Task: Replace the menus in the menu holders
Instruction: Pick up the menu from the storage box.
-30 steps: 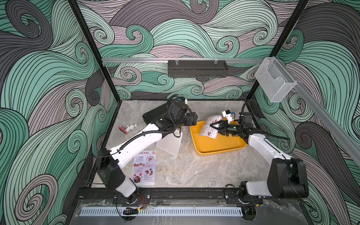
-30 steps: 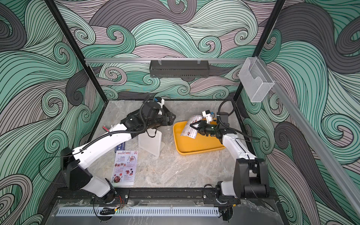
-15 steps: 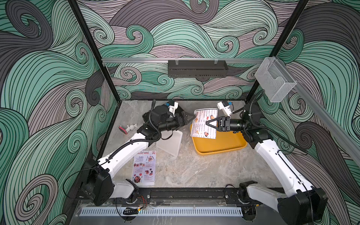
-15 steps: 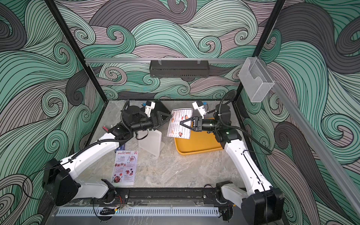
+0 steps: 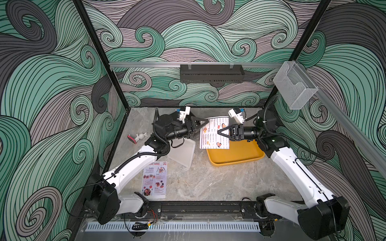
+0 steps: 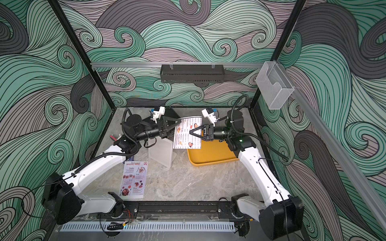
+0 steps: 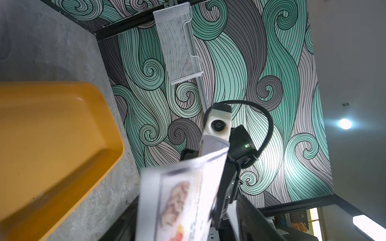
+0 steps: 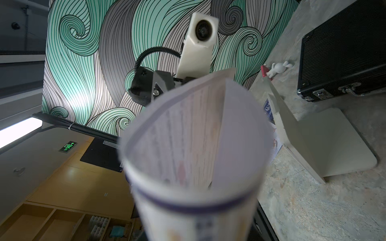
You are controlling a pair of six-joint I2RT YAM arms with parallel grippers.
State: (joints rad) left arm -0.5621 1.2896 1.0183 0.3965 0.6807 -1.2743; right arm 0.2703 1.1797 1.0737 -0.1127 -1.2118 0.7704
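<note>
The white two-column menu (image 5: 213, 139) (image 6: 186, 139) hangs curled in the air over the yellow tray's left end. My right gripper (image 5: 218, 132) (image 6: 190, 132) is shut on its right side. My left gripper (image 5: 205, 122) (image 6: 178, 122) is at the sheet's upper left corner, open, with the paper's edge (image 7: 181, 198) between its fingers (image 7: 227, 187). In the right wrist view the sheet (image 8: 194, 146) hides the jaws. The translucent menu holder (image 5: 181, 152) (image 6: 161, 151) (image 8: 323, 146) stands empty under the left arm. The Special Menu sheet (image 5: 155, 180) (image 6: 133, 179) lies flat near the front left.
The yellow tray (image 5: 236, 155) (image 7: 52, 135) sits right of centre. A small white figure (image 5: 137, 137) (image 8: 277, 68) lies at the left edge, and a black briefcase (image 8: 344, 52) lies behind the left arm. A clear box (image 5: 294, 87) and a black rack (image 5: 211, 73) hang on the walls.
My right gripper lifted the white menu out of the tray and carried it left toward the centre. My left gripper swung over to the sheet's corner and its jaws narrowed.
</note>
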